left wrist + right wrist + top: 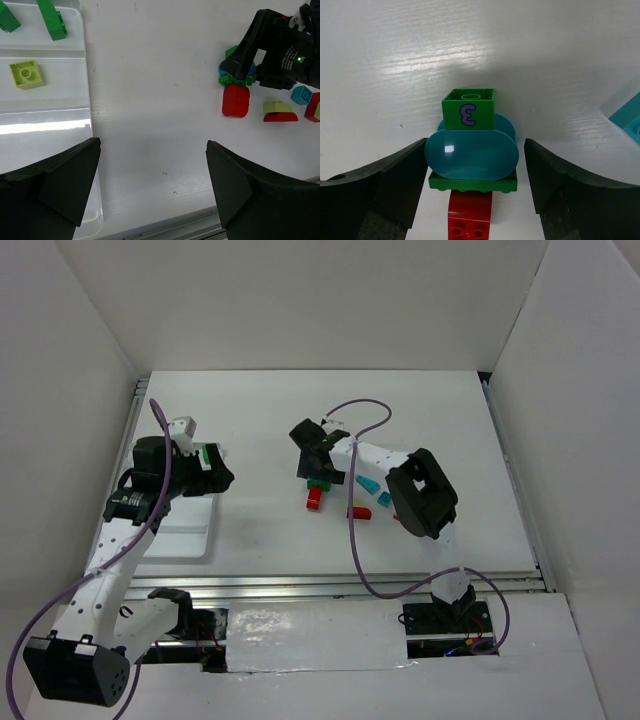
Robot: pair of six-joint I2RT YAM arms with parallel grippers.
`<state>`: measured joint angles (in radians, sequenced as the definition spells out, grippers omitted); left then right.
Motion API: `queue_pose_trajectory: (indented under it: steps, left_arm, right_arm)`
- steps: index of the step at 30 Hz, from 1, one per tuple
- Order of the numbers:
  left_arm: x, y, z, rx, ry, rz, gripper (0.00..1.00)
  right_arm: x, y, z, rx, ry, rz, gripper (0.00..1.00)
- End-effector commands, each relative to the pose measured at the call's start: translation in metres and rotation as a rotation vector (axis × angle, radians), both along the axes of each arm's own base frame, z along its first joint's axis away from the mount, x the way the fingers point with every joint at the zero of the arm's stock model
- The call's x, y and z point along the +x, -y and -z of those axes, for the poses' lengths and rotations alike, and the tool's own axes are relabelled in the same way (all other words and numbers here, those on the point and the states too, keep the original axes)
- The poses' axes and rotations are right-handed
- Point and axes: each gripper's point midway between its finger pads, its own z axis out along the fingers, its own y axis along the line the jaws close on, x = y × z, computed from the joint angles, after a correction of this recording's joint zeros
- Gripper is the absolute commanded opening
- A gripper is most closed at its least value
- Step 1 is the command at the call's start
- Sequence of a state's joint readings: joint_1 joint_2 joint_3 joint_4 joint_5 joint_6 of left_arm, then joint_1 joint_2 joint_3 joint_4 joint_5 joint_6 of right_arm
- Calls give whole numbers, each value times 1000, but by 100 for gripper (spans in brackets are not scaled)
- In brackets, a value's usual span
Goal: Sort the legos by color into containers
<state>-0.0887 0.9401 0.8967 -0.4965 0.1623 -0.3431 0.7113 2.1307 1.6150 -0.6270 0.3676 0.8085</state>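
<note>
White-walled box (300,300) round a plain white table (260,430), no clutter beyond the task bits. The white tray (180,540) sits at approx 8 o'clock in the top view, mostly under the left arm (165,475). Loose legos lie near centre, just toward 3 o'clock. Left wrist view shows sorting under way: two dark green bricks (52,20) share the tray's far compartment at 11 o'clock, and a lime brick (26,74) has the next one to itself, so one colour per lane. Left jaws are spread wide w/ nothing between them, hanging over bare table just beside the tray rim (86,75), prob. parked clear of the other arm. Right arm (425,490) reaches to the pile; its jaws stand partly open either side of a small stack: green brick marked 3 (468,112), teal oval piece (471,157) in front, green plate (472,183) under. A red brick (469,220) butts against the plate's near edge; joined or not, can't tell. Only slim gaps remain each side, no firm grip visible yet. Straddling it square suggests a pinch across the oval. Mixed colours here, so the stack likely needs splitting before binning. A lime-on-red piece (280,111) and a teal brick (301,94) wait at 2 o'clock in the left wrist view.
</note>
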Motion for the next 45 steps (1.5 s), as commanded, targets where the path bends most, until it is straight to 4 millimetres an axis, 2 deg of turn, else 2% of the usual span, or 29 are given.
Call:
queue_pose_trajectory:
  steps: [1,3,7,8,9,10,12,14,15,16,18,19,20,21,22,23,24,25,26,27,28,29,30,31,34,41,45]
  left_arm:
    - [5,2,-14,3,49,12,100]
    - [6,0,-13,8,45,0,100]
    - [7,-3,-11,10,35,-24,100]
    - [8,-4,-12,7,35,-32,99]
    - [8,-5,-11,8,35,-40,100]
    - [8,-5,-11,6,34,-44,99]
    - [9,-5,-14,-9,39,-59,100]
    - [10,-8,-14,-37,19,-112,100]
    - [10,-7,-16,-48,16,-116,99]
    - [11,-5,-16,-61,10,-115,99]
    - [14,-1,-21,-88,10,-102,100]
    - [15,0,-23,-102,9,-104,99]
    - [16,4,-27,-125,4,-91,100]
    - [16,7,-30,-141,-2,-81,99]
    - [15,11,-35,-159,-4,-64,99]
    - [15,15,-42,-182,1,-46,99]
    - [13,30,-51,-253,4,12,100]
    - [11,39,-57,-293,10,53,100]
    - [8,48,-60,-336,13,97,99]
    - [9,58,-69,-402,33,131,100]
    - [-1,74,-75,-472,16,223,100]
    - [-3,80,-71,-512,-9,255,99]
    - [-5,88,-73,-567,-36,278,100]
    - [-12,98,-76,-614,-49,352,100]
    - [-19,112,-77,-669,-88,420,99]
    - [-44,142,-83,-713,-115,538,100]
    - [-50,150,-68,-670,-163,534,94]
  right_arm:
    - [2,-4,-3,0,26,-18,80]
    - [6,-5,-5,2,32,-23,77]
    - [16,-9,-12,9,66,-61,51]
    - [20,-11,-17,11,82,-69,48]
    - [26,-12,-20,7,98,-101,39]
    - [29,-14,-24,4,111,-113,36]
    - [38,-16,-37,-5,143,-139,31]
    - [46,-16,-55,-25,195,-178,21]
    - [47,-15,-62,-45,212,-213,13]
    - [48,-13,-79,-42,248,-221,12]
    - [47,-11,-93,-48,287,-264,12]
    - [40,-10,-109,-19,318,-289,12]
    - [34,-11,-116,-16,333,-339,10]
    - [26,-12,-143,31,382,-381,9]
    - [9,-14,-134,63,352,-448,8]
    - [5,-14,-143,90,383,-459,6]
    - [-6,-11,-168,134,429,-472,0]
    - [-23,-16,-162,190,419,-546,0]
    - [-35,-21,-169,217,441,-629,0]
    - [-59,-23,-177,265,457,-704,0]
    - [-71,-30,-187,306,490,-763,0]
    - [-89,-35,-192,338,496,-855,0]
    - [-107,-34,-199,356,519,-906,0]
    - [-124,-41,-202,369,530,-970,0]
    - [-157,-45,-208,347,548,-1099,0]
    - [-180,-45,-209,298,500,-1216,0]
    - [-189,-51,-216,286,530,-1235,0]
